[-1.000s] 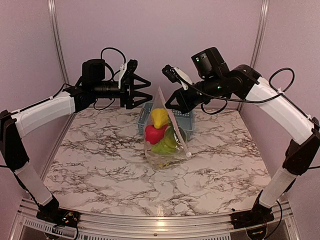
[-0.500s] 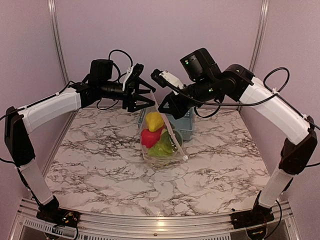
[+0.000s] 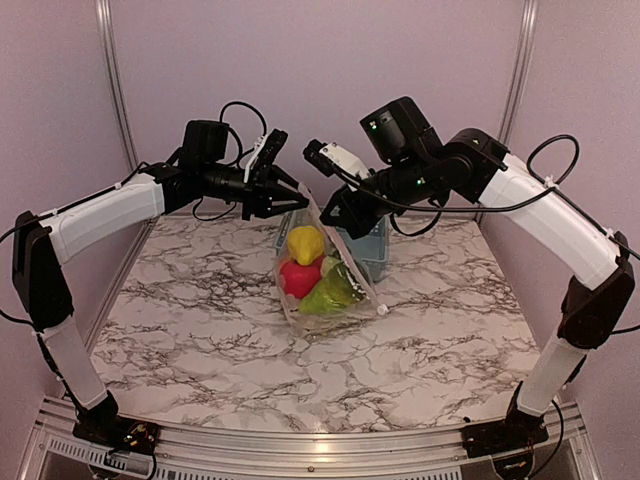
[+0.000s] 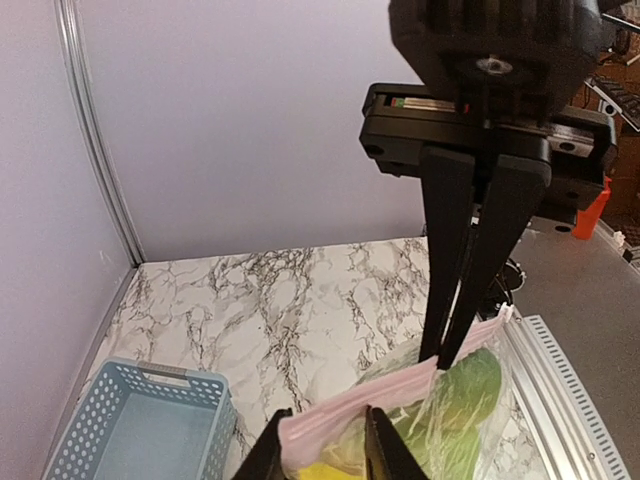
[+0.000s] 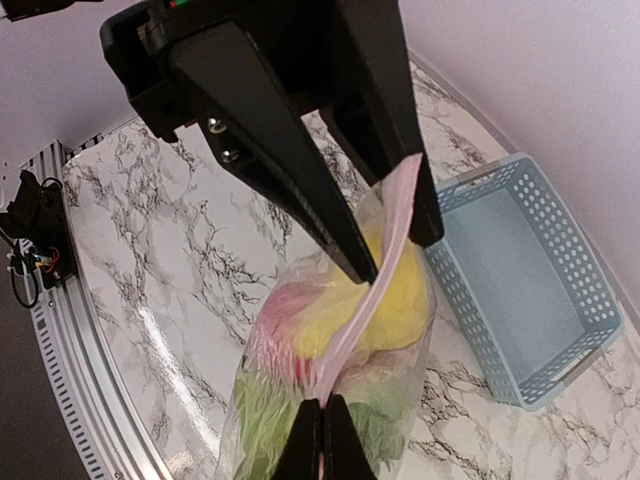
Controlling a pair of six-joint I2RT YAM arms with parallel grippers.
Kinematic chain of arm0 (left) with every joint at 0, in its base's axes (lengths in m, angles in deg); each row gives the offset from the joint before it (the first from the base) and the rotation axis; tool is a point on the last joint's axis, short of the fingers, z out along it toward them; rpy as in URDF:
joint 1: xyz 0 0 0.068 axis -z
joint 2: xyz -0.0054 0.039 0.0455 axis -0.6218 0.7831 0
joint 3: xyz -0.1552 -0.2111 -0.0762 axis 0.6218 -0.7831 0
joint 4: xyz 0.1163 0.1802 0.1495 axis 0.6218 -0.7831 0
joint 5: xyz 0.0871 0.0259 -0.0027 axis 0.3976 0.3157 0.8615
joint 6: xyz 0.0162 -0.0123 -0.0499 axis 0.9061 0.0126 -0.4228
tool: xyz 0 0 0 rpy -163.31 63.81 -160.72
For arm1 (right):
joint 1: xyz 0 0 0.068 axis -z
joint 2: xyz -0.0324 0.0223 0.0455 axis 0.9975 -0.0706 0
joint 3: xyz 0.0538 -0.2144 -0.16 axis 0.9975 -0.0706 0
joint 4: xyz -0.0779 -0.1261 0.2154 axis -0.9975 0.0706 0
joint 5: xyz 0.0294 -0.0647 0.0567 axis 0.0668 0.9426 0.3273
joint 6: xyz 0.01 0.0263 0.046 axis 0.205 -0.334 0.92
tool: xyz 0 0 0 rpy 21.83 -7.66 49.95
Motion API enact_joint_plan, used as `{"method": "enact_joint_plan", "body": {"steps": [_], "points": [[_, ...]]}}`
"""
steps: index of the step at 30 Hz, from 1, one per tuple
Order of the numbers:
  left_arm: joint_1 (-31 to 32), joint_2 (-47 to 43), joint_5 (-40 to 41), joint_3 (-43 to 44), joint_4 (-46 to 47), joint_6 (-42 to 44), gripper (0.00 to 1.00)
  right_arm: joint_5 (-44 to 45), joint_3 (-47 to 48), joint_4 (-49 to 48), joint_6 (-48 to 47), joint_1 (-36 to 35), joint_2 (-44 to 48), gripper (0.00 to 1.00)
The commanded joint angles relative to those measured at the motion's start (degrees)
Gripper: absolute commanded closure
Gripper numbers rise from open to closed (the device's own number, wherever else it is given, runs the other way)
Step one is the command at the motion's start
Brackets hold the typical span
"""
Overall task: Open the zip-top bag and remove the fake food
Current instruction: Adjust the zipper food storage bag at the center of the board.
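My right gripper [image 5: 322,405] is pressed together on the bag [image 3: 318,312], pinching the pale pink zipper strip [image 5: 357,325] partway along its length. The strip rises slanting from that pinch to my left gripper [image 4: 325,412]. That gripper's fingers stand apart on either side of the strip's upper end, with a gap showing between them. One fingertip sits right against the strip (I cannot tell whether it presses).

The two grippers face each other nose to nose above the back half of the counter [image 3: 190,320], left reaching in from the left, right from the right. The bag hangs below them, tilted, its top corner up between the grippers and its belly sagging to the counter. I cannot tell whether it rests there.

The food is all inside the bag: a yellow piece [image 3: 305,243] highest, a red one [image 3: 296,278] under it, and green ones [image 3: 330,293] lowest, toward the right. The strip looks closed along the stretch I can see.

The blue basket [image 3: 374,245] sits on the counter just behind the bag, on its right side, partly hidden by the bag and my right arm.
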Motion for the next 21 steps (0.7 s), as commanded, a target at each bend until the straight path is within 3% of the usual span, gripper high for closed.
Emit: {"method": "enact_joint_plan", "body": {"steps": [1, 4, 7, 9, 12, 13, 16, 21], "points": [[0.1, 0.9, -1.7, 0.6, -0.3, -2.2, 0.84, 1.8, 1.1, -1.3, -0.4, -0.4, 1.0, 1.0], [0.1, 0.5, -1.1, -0.5, 0.7, -2.9, 1.0, 2.1, 0.2, -2.6, 0.1, -0.4, 1.5, 1.0], [0.1, -1.0, 0.7, -3.5, 5.2, -4.6, 1.0, 2.6, -2.9, -5.4, 0.6, -0.4, 2.5, 0.99], [0.1, -2.4, 2.4, -6.5, 10.0, -7.0, 1.0, 3.4, -5.5, -8.2, 1.1, -0.3, 3.7, 0.77], [-0.1, -4.0, 5.4, -10.3, 17.4, -11.3, 1.0, 6.0, -10.7, -13.4, 1.5, -0.3, 7.0, 0.3], [-0.1, -4.1, 6.5, -10.8, 18.2, -11.9, 1.0, 6.7, -12.9, -15.2, 1.6, -0.3, 8.5, 0.2], [-0.3, -4.1, 10.9, -11.5, 19.6, -14.5, 1.0, 8.8, -20.2, -21.5, 2.2, -0.1, 14.0, 0.07], [-0.7, -6.8, 14.8, -17.0, 27.6, -18.1, 1.0, 8.4, -35.1, -29.1, 5.8, 1.5, 23.8, 0.01]]}}
